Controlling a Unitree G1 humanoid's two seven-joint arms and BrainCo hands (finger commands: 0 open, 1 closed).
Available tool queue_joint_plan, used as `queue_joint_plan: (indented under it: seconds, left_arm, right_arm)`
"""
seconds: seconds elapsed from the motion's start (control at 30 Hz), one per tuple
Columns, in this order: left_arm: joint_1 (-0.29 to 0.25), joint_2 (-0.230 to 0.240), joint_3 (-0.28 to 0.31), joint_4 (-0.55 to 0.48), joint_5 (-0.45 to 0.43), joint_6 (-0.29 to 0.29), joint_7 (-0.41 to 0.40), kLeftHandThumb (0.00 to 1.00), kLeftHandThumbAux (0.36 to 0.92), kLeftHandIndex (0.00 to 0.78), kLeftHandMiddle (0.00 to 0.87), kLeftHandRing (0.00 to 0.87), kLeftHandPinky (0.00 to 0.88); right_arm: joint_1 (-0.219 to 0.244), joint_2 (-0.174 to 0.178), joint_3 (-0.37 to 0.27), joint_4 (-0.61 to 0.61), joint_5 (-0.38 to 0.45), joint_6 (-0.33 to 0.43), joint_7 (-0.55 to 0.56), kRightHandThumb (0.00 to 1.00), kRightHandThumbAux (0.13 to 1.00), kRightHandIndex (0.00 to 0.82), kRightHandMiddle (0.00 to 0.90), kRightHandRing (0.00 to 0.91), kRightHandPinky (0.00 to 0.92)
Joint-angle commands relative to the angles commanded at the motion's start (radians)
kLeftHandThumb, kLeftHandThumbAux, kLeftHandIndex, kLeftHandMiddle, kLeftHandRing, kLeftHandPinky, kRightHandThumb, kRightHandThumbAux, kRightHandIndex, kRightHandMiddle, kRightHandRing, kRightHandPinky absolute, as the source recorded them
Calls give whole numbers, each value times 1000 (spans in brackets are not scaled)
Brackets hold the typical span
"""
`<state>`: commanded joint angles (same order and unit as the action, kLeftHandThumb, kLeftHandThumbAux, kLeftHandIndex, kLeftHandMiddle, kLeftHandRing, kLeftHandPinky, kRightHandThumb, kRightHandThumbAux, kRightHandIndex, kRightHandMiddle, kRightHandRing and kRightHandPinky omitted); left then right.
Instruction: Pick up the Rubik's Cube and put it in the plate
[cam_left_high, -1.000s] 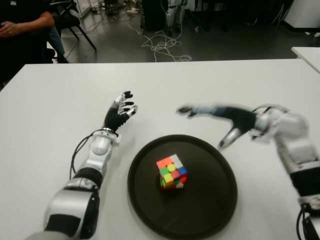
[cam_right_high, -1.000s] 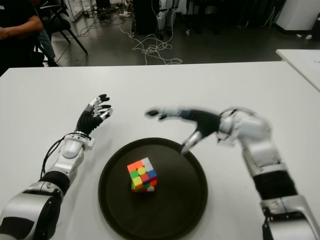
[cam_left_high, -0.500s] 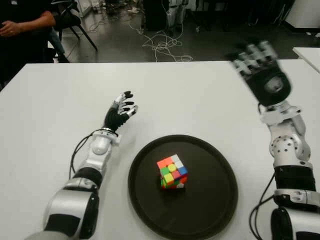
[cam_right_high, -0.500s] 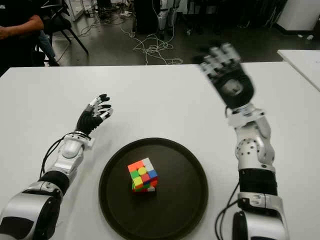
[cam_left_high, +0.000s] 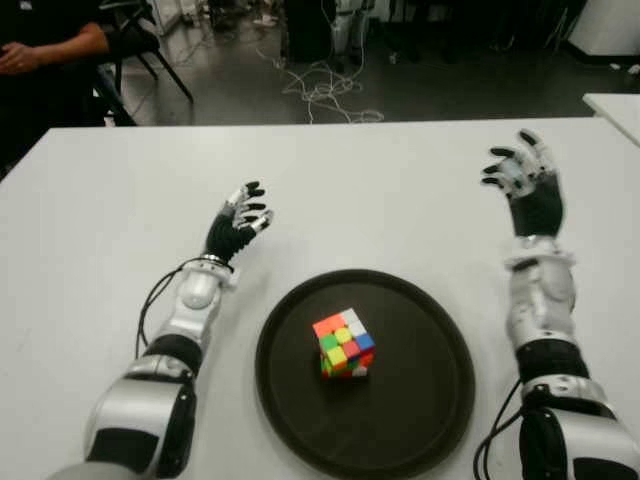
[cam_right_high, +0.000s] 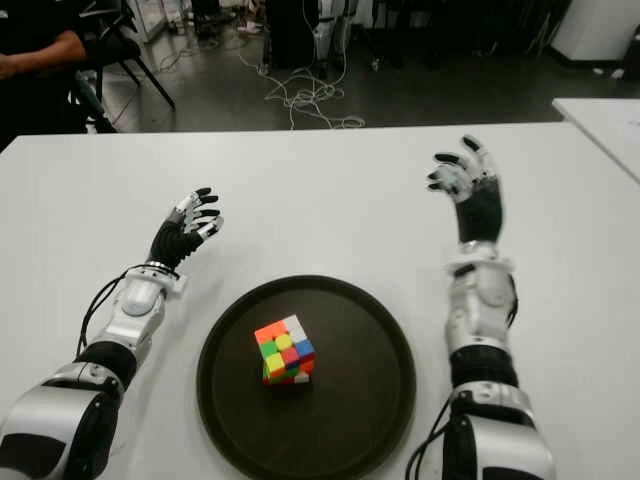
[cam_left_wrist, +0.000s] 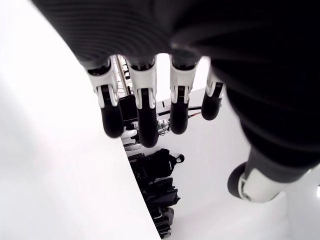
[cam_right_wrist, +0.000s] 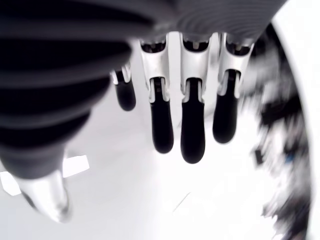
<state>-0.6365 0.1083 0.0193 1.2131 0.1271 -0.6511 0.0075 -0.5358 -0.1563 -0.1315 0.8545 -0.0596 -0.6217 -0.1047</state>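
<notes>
Resting on a black plate (cam_left_high: 420, 420), Rubik's Cube (cam_left_high: 343, 345), white table (cam_left_high: 90, 220), both hands' fingers (cam_left_high: 515, 165) spread, cabled floor (cam_left_high: 330, 90)

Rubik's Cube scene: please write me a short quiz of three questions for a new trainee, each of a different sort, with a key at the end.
1. True or false: the Rubik's Cube lies on the bare white table, outside the plate.
2. Multiple choice: what does the right hand hold? A) the cube B) the plate's rim C) nothing
3. Short answer: on which side of the plate does the left hand show in the eye views, and are its fingers closed on anything?

Key
1. False: the cube sits inside the dark round plate.
2. C: its fingers are spread and empty.
3. On the robot's left, beyond the plate's rim; the fingers are open and hold nothing.
</notes>
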Motion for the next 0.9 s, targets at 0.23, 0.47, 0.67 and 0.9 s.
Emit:
queue_joint_plan:
  seconds: [0.23,0.47,0.67,0.9]
  left_arm:
    - [0,-2,1,-2,-3,1,-4,119,628,122,185,201,213]
    - [-3,-3,6,-2,-11,9,-13,120,634,120,174,196,207]
    - [-2,1,2,-3,-3,5,-3,108,630,124,187,202,207]
    - [-1,2,1,-3,-3,6,-3,111,629,122,185,195,200]
  right_arm:
    - [-36,-73,114,126,-220,12,-223,2,756,173,257,289,307]
    - [-65,-86,141,167,-272,50,-315,0,762,143,216,239,250]
    - [-12,-24,81,97,-151,82,-270,0,796,116,198,207,202]
    - [16,-16,77,81,-134,74,-267,0,823,111,199,196,188]
